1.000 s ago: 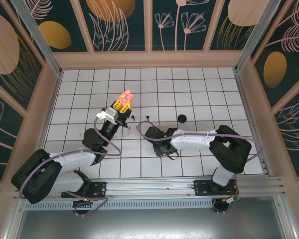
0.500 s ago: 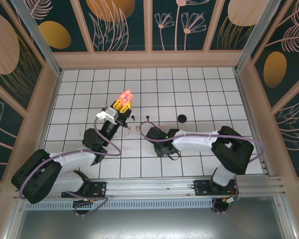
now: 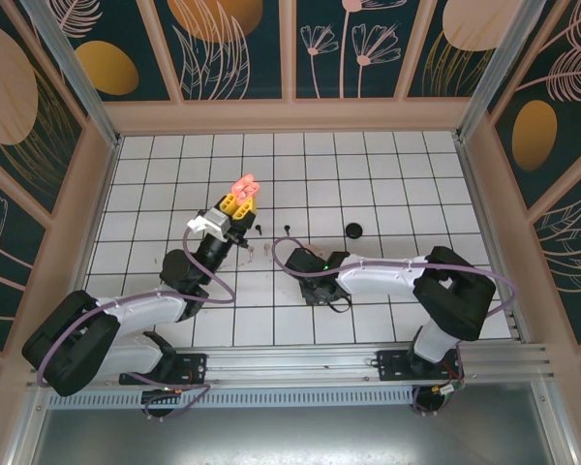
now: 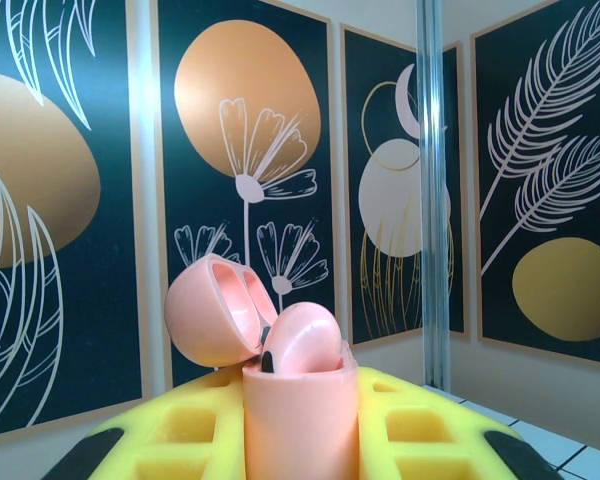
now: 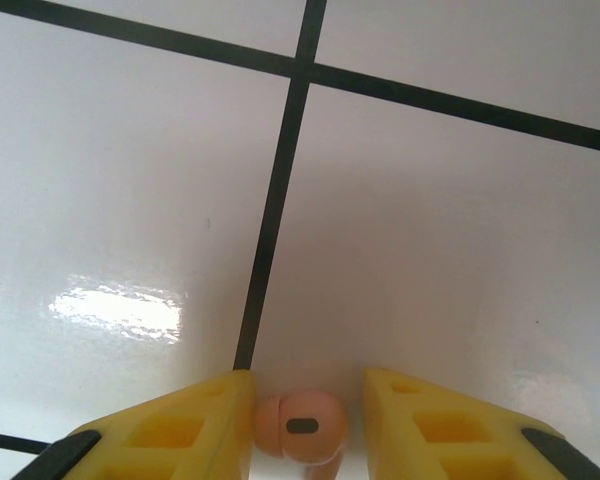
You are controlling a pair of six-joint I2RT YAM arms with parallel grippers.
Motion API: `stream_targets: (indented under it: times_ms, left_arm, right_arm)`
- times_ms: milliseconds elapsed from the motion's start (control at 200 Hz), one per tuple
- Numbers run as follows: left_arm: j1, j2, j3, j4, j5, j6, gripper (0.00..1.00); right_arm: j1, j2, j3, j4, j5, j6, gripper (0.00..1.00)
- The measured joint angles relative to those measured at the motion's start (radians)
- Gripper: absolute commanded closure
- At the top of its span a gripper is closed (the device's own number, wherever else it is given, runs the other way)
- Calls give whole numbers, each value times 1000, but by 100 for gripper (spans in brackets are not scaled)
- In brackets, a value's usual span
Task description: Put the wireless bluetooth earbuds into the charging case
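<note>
Two-arm cell over a white tiled table with black grid lines (image 3: 387, 174). The left gripper (image 3: 236, 203), raised above the tiles, is clamped on a coral-pink, rounded plastic charging case (image 4: 300, 400) held upright between its yellow fingers (image 4: 175, 435); the hinged lid (image 4: 208, 312) is tipped open to the left, and one coral-pink earbud (image 4: 302, 340) sits in the body. The right gripper (image 5: 302, 410) is low over a tile, its yellow fingers (image 5: 170, 430) a little apart with a second coral-pink earbud (image 5: 300, 425) between them; the left-hand finger touches it and a thin gap shows on the other side, so whether it is clamped cannot be told. Between the arms lie two small black earbuds (image 3: 257, 230) (image 3: 289, 227), and a small black round object (image 3: 353, 231) lies farther right
</note>
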Motion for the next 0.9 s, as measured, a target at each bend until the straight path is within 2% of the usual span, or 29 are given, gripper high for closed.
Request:
stream_targets:
  times_ms: [601, 896]
  left_arm:
    - [0, 6, 6, 0, 0, 0, 100]
    - [0, 7, 9, 0, 1, 0, 100]
  right_arm:
    - [0, -22, -25, 30, -10, 1, 76]
    - [-11, -127, -49, 8, 16, 1, 77]
